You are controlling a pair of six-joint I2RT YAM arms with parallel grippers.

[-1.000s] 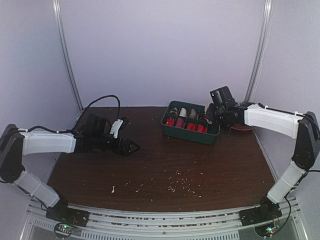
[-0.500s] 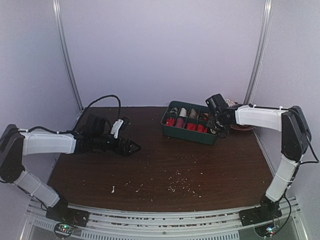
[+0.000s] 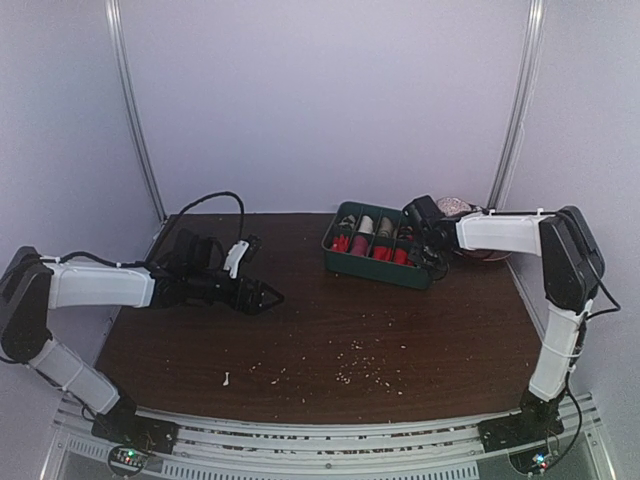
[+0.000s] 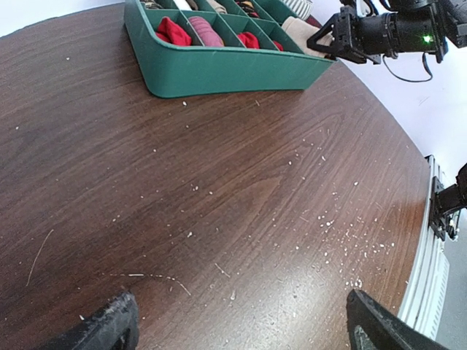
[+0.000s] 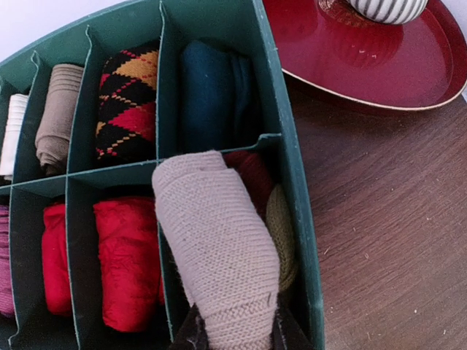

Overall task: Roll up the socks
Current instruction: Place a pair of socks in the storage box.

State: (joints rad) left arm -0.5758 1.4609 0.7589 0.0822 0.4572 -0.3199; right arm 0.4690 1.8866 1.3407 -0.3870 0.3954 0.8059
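Note:
My right gripper (image 5: 237,332) is shut on a rolled beige knitted sock (image 5: 215,240). It holds the roll over the near right compartment of the green tray (image 5: 292,189), where maroon and olive fabric shows behind it. No stripes show on the side of the roll that I see. A dark teal sock (image 5: 208,95) lies folded in the compartment behind. In the top view the right gripper (image 3: 428,240) is at the tray's right end (image 3: 375,268). My left gripper (image 3: 265,295) is open and empty, low over the table's left side (image 4: 244,328).
Other tray compartments hold red bundles (image 5: 128,255), an argyle roll (image 5: 124,102) and a grey-brown roll (image 5: 55,117). A red plate (image 5: 365,58) with a striped ball (image 5: 387,7) stands right of the tray. Crumbs (image 3: 365,370) dot the table's front.
The right gripper has shifted only a little at the tray's right end, carrying the beige roll. The left arm has hardly moved.

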